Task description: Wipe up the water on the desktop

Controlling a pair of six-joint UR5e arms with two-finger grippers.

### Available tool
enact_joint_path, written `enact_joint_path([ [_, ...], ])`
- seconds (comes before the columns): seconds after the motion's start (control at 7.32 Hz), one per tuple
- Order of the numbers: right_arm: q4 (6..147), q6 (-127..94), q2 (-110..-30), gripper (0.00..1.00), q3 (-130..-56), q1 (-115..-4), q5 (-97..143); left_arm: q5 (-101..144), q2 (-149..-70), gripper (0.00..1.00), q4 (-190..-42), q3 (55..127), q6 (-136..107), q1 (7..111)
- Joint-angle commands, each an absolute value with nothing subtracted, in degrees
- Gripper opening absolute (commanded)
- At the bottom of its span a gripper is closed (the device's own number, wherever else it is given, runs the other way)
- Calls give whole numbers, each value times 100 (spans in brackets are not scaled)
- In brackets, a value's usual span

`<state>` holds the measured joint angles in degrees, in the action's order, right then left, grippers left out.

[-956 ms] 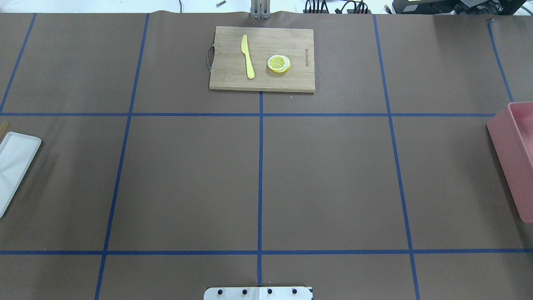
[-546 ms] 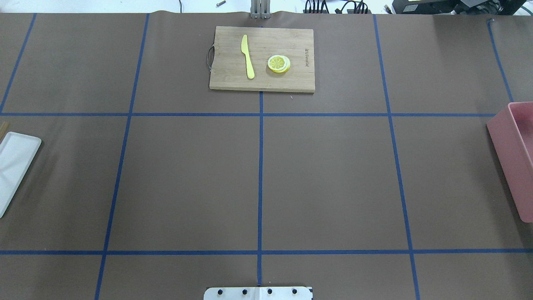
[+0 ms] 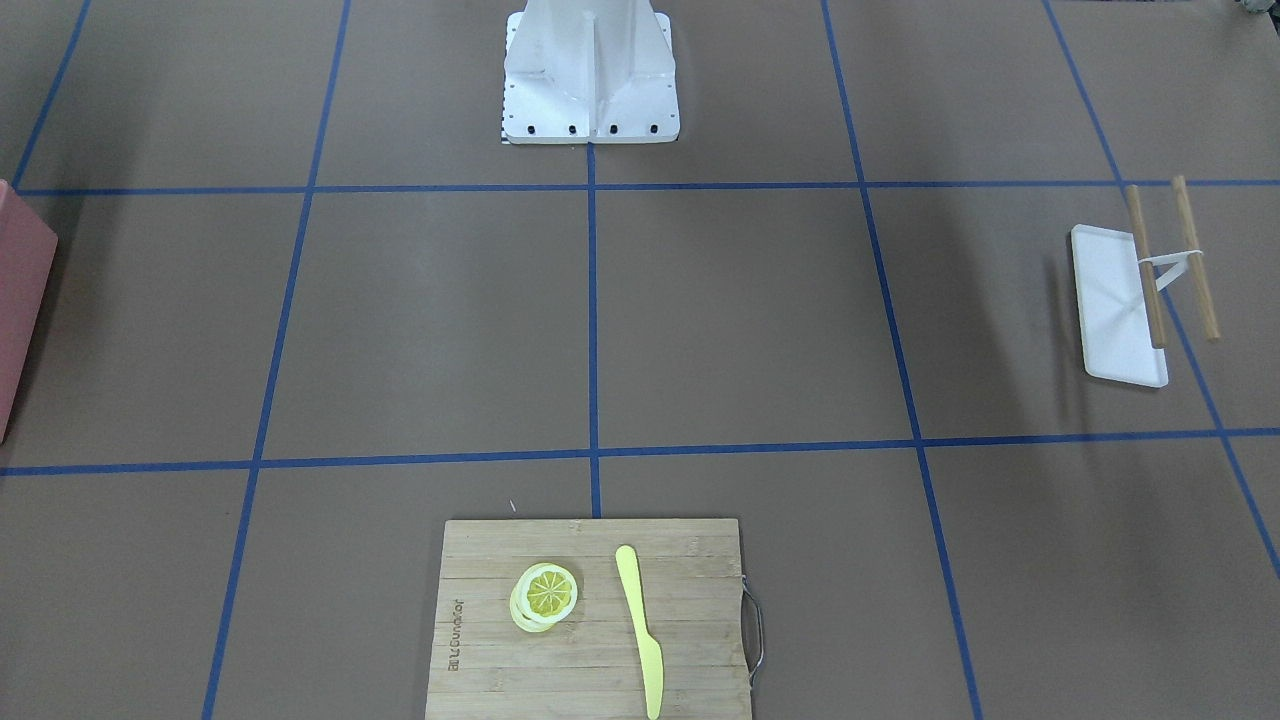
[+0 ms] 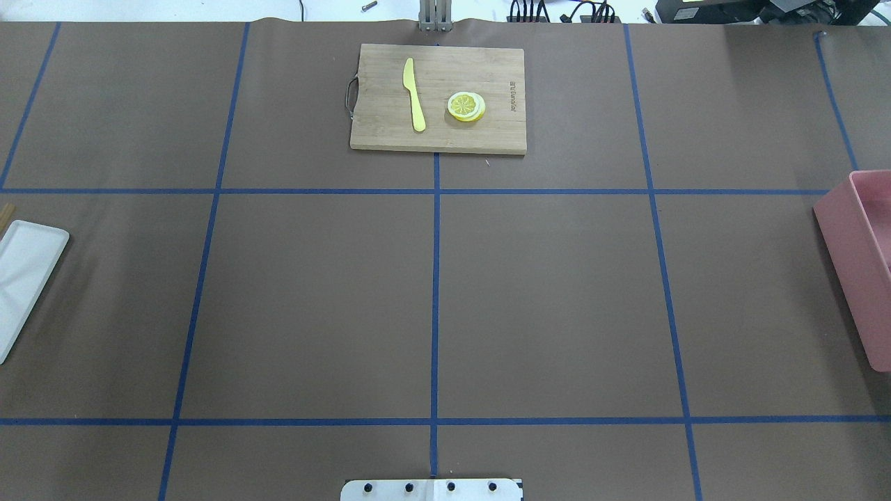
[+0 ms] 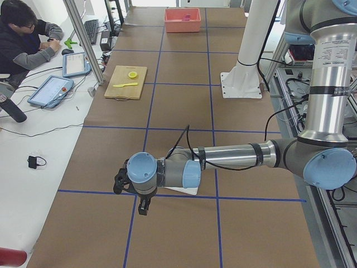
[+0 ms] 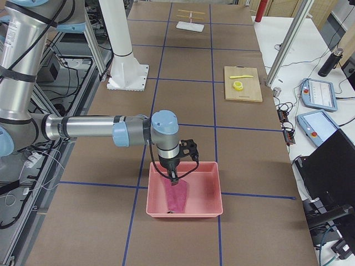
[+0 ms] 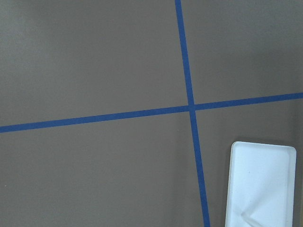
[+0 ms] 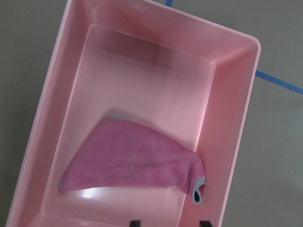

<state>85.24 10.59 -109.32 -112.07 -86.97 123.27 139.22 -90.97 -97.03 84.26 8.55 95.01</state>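
Note:
The desktop (image 4: 557, 299) is brown with blue tape lines; I see no water on it in any view. A pink cloth (image 8: 132, 163) lies crumpled in the pink bin (image 8: 228, 118) at the table's right end. My right gripper (image 8: 169, 223) hovers over the bin's near end, its two dark fingertips apart and empty just past the cloth's rolled corner; it also shows in the exterior right view (image 6: 173, 178). My left gripper (image 5: 143, 209) shows only in the exterior left view, high over the desktop at the table's left end; I cannot tell whether it is open or shut.
A bamboo cutting board (image 4: 438, 97) with a yellow knife (image 4: 415, 94) and a lemon slice (image 4: 466, 106) lies at the far middle. Two wooden sticks (image 3: 1170, 255) on a white stand rest by the white tray (image 3: 1115, 300). The robot's base (image 3: 590, 70) stands at the near edge.

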Motion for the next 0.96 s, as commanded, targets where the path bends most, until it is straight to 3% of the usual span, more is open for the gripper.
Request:
enact_joint_path([
  [0.0, 8499, 1055, -10916, 100, -11188, -8692, 12366, 13922, -9097, 98, -9703, 8411, 853, 9501],
  [0.41, 8412, 975, -10916, 100, -11032, -8701, 12323, 13922, -9079, 98, -9703, 8411, 861, 9501],
  [0.82, 7265, 1028, -10898, 100, -10171, -8710, 12253, 13922, -9070, 98, -9694, 8411, 861, 9501],
])
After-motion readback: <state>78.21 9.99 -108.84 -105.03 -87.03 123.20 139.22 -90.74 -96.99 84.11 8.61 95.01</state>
